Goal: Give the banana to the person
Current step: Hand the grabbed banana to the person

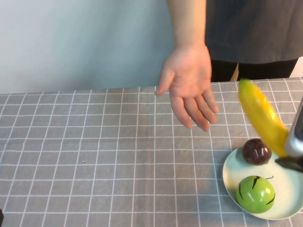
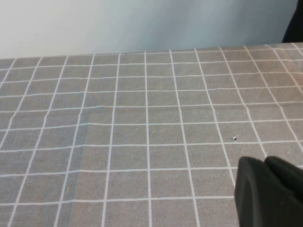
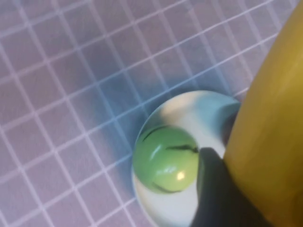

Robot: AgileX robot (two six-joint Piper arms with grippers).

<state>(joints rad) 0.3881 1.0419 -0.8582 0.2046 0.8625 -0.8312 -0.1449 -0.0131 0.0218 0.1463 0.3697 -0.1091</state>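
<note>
The yellow banana [image 1: 262, 115] is held in the air above the white plate [image 1: 288, 185] at the table's right side, its free end tilted up and towards the person. My right gripper [image 1: 289, 152] is shut on its lower end. In the right wrist view the banana [image 3: 272, 127] fills one side, with one dark finger [image 3: 211, 187] against it. The person's open hand [image 1: 189, 80] hangs palm out over the far middle of the table, a short gap from the banana's tip. My left gripper [image 2: 271, 189] is shut and empty, low over the cloth near the front left.
The plate holds a round green fruit [image 1: 255, 194], also seen in the right wrist view [image 3: 164, 158], and a dark red-brown round fruit [image 1: 256, 151]. A grey checked tablecloth [image 1: 94, 156] covers the table. The person's dark grey shirt [image 1: 255, 28] stands behind the far edge.
</note>
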